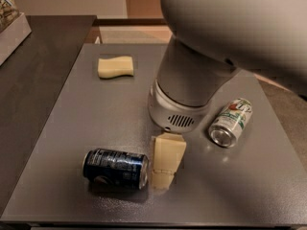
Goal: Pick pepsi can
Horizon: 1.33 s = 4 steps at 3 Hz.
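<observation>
The pepsi can (115, 168), dark navy blue with white small print, lies on its side near the front left of the grey table (72, 128). My gripper (165, 169), with cream-coloured fingers, hangs from the large grey arm just right of the can, its tip close to the can's right end. It holds nothing that I can see.
A silver-and-green can with a red logo (231, 121) lies on its side to the right of the arm. A pale yellow sponge (115, 66) lies at the back left. A darker counter (33, 75) adjoins the table's left edge, with a white box (10, 18) on it.
</observation>
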{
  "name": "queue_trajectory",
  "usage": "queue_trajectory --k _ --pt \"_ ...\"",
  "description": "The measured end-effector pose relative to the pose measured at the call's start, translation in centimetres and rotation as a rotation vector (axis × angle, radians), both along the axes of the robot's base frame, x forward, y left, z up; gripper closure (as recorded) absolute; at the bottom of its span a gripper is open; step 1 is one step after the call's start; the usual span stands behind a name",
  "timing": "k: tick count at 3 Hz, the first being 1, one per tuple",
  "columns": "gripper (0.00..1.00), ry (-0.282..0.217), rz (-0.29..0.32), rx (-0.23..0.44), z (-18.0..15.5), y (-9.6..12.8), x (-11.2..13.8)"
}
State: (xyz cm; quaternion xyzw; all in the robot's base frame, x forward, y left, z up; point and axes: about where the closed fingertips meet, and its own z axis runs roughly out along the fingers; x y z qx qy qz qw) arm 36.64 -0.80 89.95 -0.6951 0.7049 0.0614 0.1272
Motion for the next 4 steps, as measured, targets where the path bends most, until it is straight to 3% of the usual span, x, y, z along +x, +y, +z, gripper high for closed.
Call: queue_trajectory --k 2,4 --pt "0.00 -0.053 -0.040 0.055 -1.3 3.3 0.1" --pt "0.00 -0.067 0.029 0.024 -3.6 5.8 -0.4"
